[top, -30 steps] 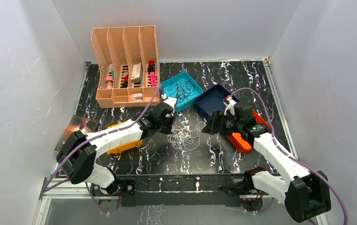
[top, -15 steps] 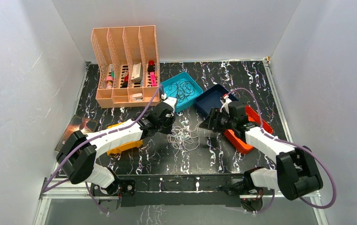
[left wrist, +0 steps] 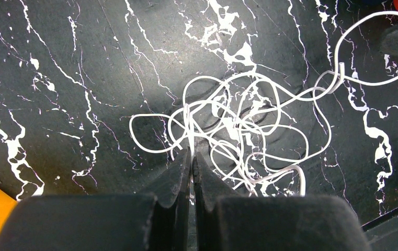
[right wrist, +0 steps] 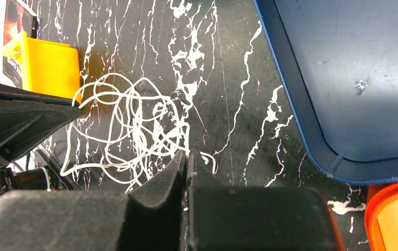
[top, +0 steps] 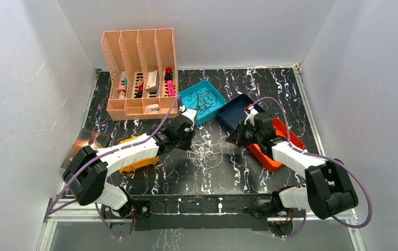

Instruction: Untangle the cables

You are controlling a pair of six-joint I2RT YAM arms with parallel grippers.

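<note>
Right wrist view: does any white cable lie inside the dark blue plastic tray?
No, the dark blue plastic tray has a bare floor; the thin white cables lie tangled on the black marbled table beside it.

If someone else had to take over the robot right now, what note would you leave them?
Left pincer: shut on a strand of the white tangle.
Right pincer: closed at the tangle's opposite edge; a strand seems pinched at its tips.
Cables: the white tangle lies knotted on the table between the arms; black cables sit in the teal tray.
Done: both pincers are at the tangle.
Left to do: draw the strands apart; the white tangle is not loosened yet.
</note>
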